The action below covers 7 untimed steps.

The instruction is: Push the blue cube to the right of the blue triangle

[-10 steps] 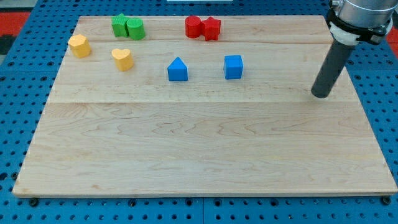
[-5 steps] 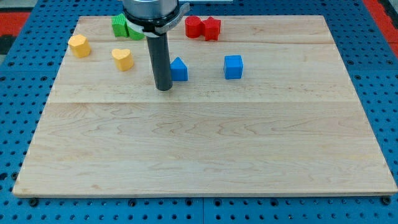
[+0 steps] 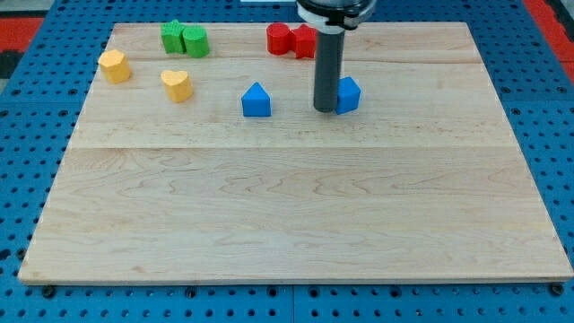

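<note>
While my tip (image 3: 325, 109), a bare rod gripping nothing, touches the blue cube (image 3: 348, 94) on its left, the blue triangle (image 3: 256, 100) sits farther left.

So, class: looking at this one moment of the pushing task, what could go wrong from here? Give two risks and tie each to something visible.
1. My tip sits against the blue cube's left side. The cube looks turned, so an off-centre push may spin it or let it slip off the tip.

2. The cube is already to the right of the blue triangle. Pushing further could carry it needlessly far, or drift it up towards the red blocks.
</note>
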Each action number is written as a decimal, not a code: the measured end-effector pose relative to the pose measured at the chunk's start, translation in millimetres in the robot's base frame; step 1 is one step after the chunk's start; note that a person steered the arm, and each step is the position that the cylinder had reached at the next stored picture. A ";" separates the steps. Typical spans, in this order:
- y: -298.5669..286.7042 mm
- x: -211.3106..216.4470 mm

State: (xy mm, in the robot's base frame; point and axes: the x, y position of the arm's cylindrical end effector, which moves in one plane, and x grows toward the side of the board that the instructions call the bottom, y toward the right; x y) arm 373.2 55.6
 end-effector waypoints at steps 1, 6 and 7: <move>-48.6 54.4; -317.4 -28.1; -296.1 -47.8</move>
